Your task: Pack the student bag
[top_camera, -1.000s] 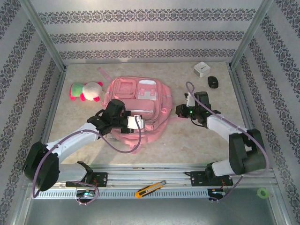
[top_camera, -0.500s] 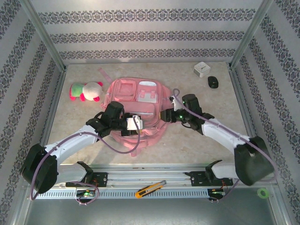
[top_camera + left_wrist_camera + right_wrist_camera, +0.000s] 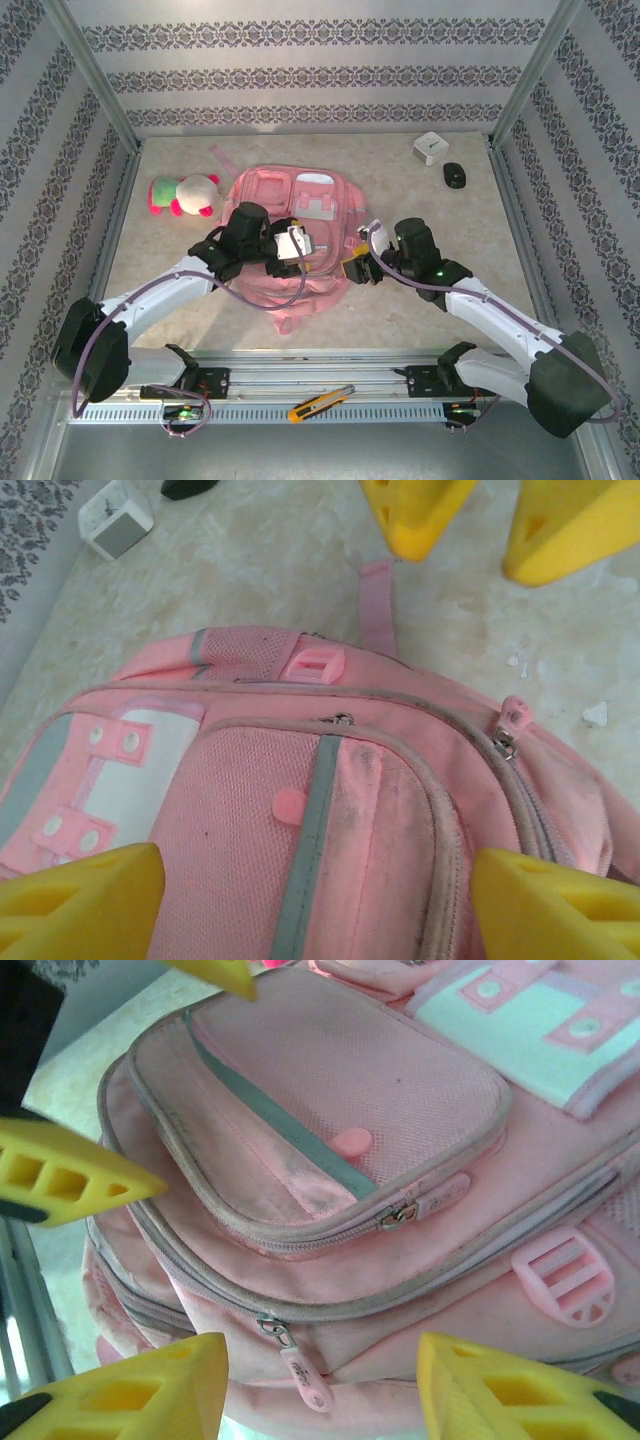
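Pink fabric student bag (image 3: 262,188) lies flat at middle of table (image 3: 470,210), pockets up; white patches, grey trim, grime on front pocket, zips we see closed. We hover left gripper (image 3: 315,900) over front pocket, spread wide, empty. Right gripper (image 3: 320,1400) half open, empty, at bag's edge, zip pull (image 3: 305,1375) just ahead. We judge next: pinch pull squarely, left steadies fabric, drag along zip track.

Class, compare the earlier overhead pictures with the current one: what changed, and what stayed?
The right gripper swung left and back toward the bases, reaching the right edge of the pink backpack. The left gripper edged farther over it. Both jaws open, nothing held. Backpack and plush toy stayed put.
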`<action>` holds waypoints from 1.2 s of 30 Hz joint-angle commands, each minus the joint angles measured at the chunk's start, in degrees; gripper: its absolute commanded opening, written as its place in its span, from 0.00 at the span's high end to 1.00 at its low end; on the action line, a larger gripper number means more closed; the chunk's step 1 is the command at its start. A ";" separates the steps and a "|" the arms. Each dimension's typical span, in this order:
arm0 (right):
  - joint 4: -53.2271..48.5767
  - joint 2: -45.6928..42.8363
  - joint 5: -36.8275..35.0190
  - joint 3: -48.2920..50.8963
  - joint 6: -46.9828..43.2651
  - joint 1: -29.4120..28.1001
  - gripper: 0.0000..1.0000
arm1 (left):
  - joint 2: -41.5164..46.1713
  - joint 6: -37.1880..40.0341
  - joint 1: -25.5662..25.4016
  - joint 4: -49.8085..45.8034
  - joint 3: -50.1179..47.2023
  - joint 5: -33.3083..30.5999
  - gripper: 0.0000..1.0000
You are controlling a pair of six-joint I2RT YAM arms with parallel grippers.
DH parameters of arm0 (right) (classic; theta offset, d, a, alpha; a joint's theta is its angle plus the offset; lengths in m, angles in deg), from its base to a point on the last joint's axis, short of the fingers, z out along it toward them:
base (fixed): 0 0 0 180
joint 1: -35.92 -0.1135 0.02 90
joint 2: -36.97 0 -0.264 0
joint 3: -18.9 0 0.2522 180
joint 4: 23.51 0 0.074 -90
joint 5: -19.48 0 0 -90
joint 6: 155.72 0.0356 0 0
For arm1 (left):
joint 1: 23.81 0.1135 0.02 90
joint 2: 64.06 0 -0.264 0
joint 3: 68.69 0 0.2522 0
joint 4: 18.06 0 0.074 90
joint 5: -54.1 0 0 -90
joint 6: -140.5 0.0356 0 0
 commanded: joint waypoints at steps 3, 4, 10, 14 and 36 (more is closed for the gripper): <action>-3.28 -1.56 -1.47 1.30 -7.71 -0.72 0.48 | -2.27 8.11 -0.18 -10.07 3.99 2.78 0.17; -3.54 -1.48 -1.43 1.22 -7.90 -0.72 0.48 | -2.38 8.37 -0.15 -10.74 4.18 3.22 0.16; -3.98 -0.37 -0.28 0.75 -8.70 -0.72 0.48 | -4.79 8.66 -0.17 -9.11 4.20 -1.34 0.15; -4.09 -0.03 -0.41 0.59 -9.55 -0.72 0.48 | -7.28 9.24 -0.15 -8.76 5.37 -6.53 0.24; -3.48 12.14 -0.11 -7.05 -14.03 -4.83 0.48 | 2.73 -2.40 2.85 -3.42 5.11 5.59 1.00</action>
